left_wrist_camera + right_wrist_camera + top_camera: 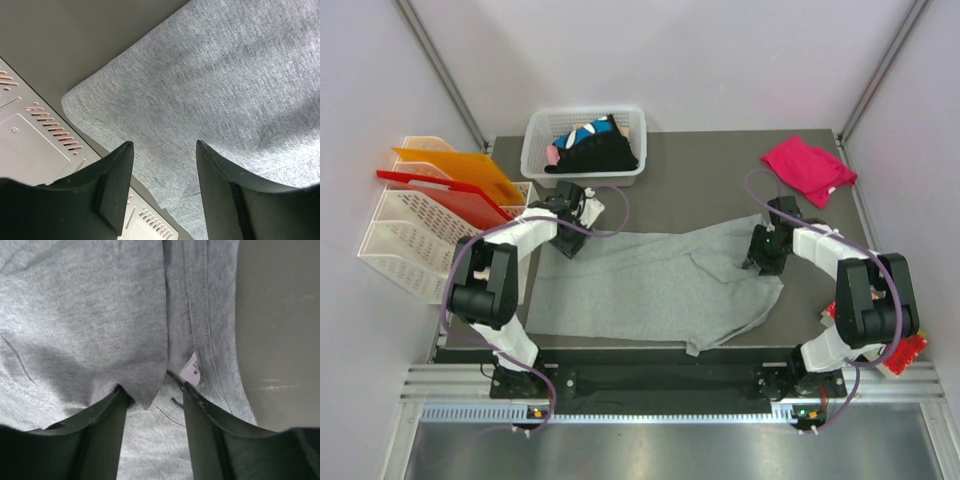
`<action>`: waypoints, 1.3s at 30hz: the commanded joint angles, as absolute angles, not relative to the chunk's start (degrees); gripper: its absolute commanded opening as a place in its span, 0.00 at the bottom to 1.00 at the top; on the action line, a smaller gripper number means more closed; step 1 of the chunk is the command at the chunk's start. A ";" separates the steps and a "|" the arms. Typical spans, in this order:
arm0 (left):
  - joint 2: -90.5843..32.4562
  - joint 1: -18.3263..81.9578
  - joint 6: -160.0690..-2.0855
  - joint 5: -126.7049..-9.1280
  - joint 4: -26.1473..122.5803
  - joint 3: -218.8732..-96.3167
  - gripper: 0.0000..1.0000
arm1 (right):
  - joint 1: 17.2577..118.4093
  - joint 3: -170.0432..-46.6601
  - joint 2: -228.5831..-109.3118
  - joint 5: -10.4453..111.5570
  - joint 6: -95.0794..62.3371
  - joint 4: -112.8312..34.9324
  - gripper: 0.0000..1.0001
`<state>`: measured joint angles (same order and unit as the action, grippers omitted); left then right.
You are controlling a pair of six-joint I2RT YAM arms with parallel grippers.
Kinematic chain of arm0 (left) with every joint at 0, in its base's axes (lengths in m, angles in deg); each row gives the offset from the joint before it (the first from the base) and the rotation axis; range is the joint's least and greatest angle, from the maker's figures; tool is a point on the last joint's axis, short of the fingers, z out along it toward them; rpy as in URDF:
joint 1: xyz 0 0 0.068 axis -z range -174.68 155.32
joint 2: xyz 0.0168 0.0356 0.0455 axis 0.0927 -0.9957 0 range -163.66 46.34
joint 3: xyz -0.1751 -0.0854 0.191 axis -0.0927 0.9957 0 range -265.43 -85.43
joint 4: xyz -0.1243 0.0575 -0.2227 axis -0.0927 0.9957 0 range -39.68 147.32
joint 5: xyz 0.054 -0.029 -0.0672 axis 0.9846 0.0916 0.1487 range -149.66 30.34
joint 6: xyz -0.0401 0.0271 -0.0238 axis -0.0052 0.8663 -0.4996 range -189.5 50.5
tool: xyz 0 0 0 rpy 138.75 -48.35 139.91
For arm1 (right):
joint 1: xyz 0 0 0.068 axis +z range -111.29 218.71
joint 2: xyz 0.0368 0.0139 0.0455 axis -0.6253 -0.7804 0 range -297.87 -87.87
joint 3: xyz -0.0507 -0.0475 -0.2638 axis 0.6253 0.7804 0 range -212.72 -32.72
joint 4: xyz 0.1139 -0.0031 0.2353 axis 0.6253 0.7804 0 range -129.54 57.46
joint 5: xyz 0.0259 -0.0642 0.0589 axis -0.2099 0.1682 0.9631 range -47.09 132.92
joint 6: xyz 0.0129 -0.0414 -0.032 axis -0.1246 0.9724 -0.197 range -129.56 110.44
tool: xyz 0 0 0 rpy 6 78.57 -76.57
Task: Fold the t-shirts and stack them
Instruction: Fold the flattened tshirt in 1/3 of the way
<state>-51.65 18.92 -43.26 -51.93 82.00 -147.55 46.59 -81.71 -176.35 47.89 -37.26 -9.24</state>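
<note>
A large light grey t-shirt (650, 285) lies spread across the middle of the table, with its right side folded over. My left gripper (568, 240) hovers at the shirt's far left corner (200, 85). Its fingers are open, with only flat cloth below the gap (164, 150). My right gripper (763, 255) is low on the shirt's right side, near the collar. It is part open and closing, and the pointed corner of a folded grey flap (147, 400) lies loose between the fingers, beside a white label (192, 371). A magenta-pink t-shirt (808, 168) lies crumpled at the back right. Black t-shirts with blue-white patches (592, 150) fill a basket.
The white basket (535, 140) stands at the back, left of centre. White file trays (405, 240) with orange and red folders (460, 175) sit off the table's left edge. A red patterned snack packet (908, 352) lies beside the right arm's base. A perforated plastic file tray borders the shirt corner.
</note>
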 commanded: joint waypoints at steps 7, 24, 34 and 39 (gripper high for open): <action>-51.30 19.03 -44.71 -52.36 82.49 -148.44 0.58 | 47.67 -80.09 -173.12 48.80 -38.21 -10.54 0.10; -51.83 19.12 -45.33 -53.41 82.75 -148.88 0.58 | 50.83 -88.09 -162.23 48.72 -39.44 8.27 0.14; -51.48 19.12 -45.50 -53.33 83.02 -148.71 0.58 | 53.56 -80.10 -157.57 48.01 -42.07 10.81 0.13; -51.48 19.12 -45.77 -53.77 83.37 -148.88 0.59 | 54.26 -80.26 -157.03 47.40 -42.43 12.31 0.35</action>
